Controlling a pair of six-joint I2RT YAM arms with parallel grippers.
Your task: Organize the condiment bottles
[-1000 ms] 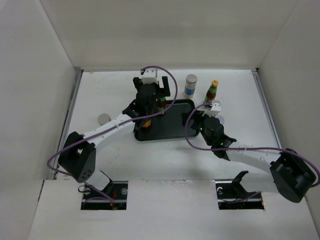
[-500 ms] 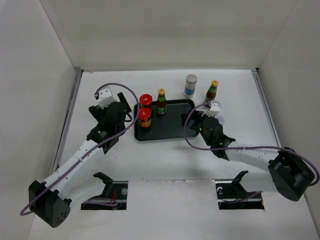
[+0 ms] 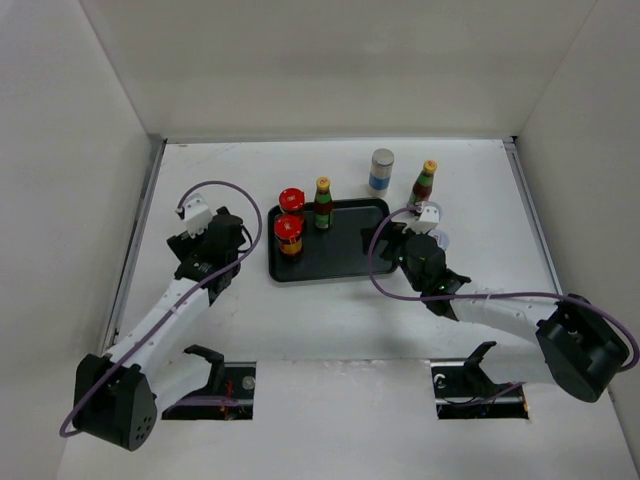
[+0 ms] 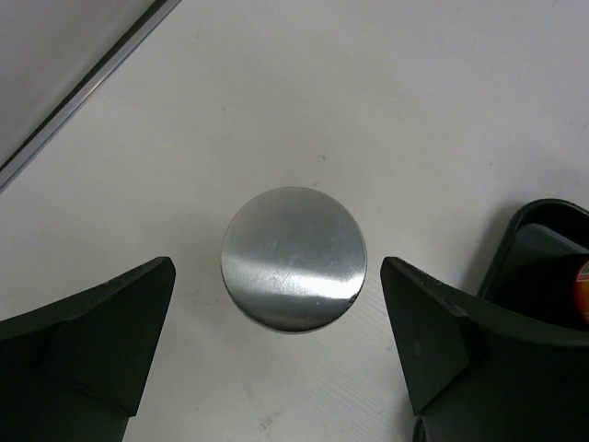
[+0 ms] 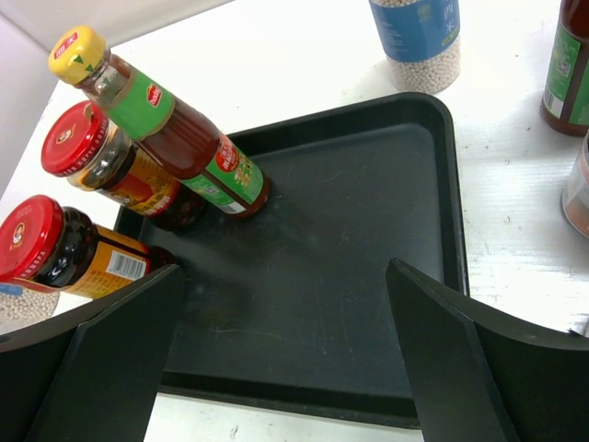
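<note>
Top external view: we're seeing the black tray (image 3: 345, 250) sitting mid-table (image 3: 330, 310). A red-lidded jar (image 3: 291, 198) and a second red-lidded jar (image 3: 288, 230) are standing in its left end, and a slim yellow-capped bottle (image 3: 323, 203) is standing just beside them by the far rim. A grey-topped cylinder (image 3: 382, 170) and the other slim bottle (image 3: 424, 183) are standing on the table beyond the tray's far right corner. In the left wrist view we're looking straight down on a second grey-topped cylinder (image 4: 293, 258), which is sitting on the table left of the tray. The left claw (image 4: 276, 267) is hanging over it, spread wide with a finger on each side, neither one touching it. In the right wrist view the right claw (image 5: 283, 276) is hovering above the tray's bare floor, spread and pinching nothing.
</note>
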